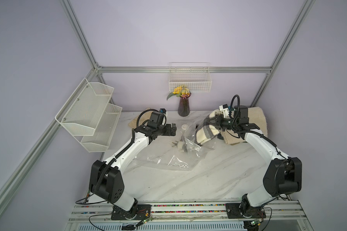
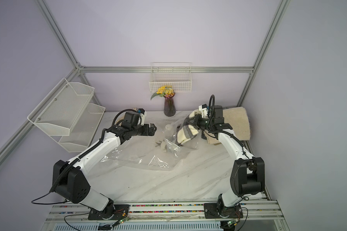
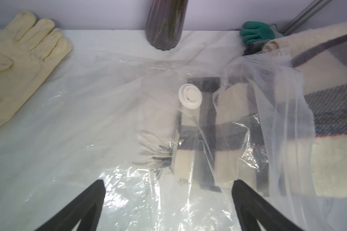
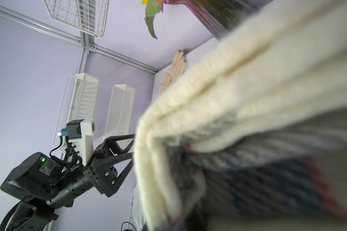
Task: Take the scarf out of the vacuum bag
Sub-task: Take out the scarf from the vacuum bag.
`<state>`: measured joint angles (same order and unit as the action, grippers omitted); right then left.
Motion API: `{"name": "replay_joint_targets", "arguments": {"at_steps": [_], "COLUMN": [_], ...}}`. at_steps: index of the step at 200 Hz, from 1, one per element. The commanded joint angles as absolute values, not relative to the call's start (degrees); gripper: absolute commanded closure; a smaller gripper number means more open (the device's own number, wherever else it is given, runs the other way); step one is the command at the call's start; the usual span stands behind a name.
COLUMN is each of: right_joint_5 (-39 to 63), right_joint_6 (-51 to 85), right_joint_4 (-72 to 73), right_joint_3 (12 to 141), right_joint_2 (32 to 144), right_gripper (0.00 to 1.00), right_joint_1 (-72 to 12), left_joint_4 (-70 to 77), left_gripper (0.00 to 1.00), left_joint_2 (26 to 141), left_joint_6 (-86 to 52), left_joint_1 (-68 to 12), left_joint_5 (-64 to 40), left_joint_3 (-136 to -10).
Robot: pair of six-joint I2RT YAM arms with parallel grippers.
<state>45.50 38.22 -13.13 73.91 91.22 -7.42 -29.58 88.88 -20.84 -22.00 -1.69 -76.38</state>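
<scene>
The vacuum bag (image 1: 164, 160) (image 2: 142, 158) lies crinkled and clear on the marble table, its white valve cap (image 3: 190, 97) (image 1: 184, 127) facing up. The scarf (image 1: 205, 132) (image 2: 185, 134) is cream with grey plaid. Its upper end is lifted out of the bag's mouth, and my right gripper (image 1: 209, 120) (image 2: 190, 120) is shut on it. Its fringed lower end (image 3: 196, 128) still lies inside the plastic. In the right wrist view the scarf (image 4: 238, 100) hides the jaws. My left gripper (image 1: 173, 130) (image 3: 168, 183) hovers open above the bag (image 3: 88, 120), left of the valve, holding nothing.
A dark vase (image 1: 184, 106) with flowers stands at the back centre under a wire basket (image 1: 189, 84). Mesh shelves (image 1: 88, 114) hang on the left wall. A folded beige blanket (image 1: 256, 124) lies back right, a cream glove (image 3: 22, 60) back left, a green glove (image 3: 256, 33) by the blanket.
</scene>
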Motion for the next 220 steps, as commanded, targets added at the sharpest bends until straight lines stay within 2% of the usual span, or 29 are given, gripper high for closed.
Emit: {"name": "replay_joint_targets", "arguments": {"at_steps": [1, 83, 220], "right_joint_5": [45.1, 43.8, 43.2], "right_joint_6": [39.1, 40.6, 38.7], "right_joint_4": [-8.0, -5.5, -8.9], "right_joint_3": [75.1, 77.3, 77.4], "right_joint_2": [92.7, 97.0, 95.8], "right_gripper": [0.97, 0.97, 0.97], "right_joint_1": [-9.9, -15.2, -15.6], "left_joint_4": [-27.5, -27.1, -18.6], "left_gripper": [0.0, 0.0, 0.0], "left_joint_2": [87.4, 92.5, 102.1], "left_joint_6": [-23.4, -28.2, -38.2], "left_joint_1": [-19.2, -14.0, -7.6], "left_joint_5": [-2.9, -8.1, -13.2], "left_joint_3": [-75.0, -70.4, -62.2]}}
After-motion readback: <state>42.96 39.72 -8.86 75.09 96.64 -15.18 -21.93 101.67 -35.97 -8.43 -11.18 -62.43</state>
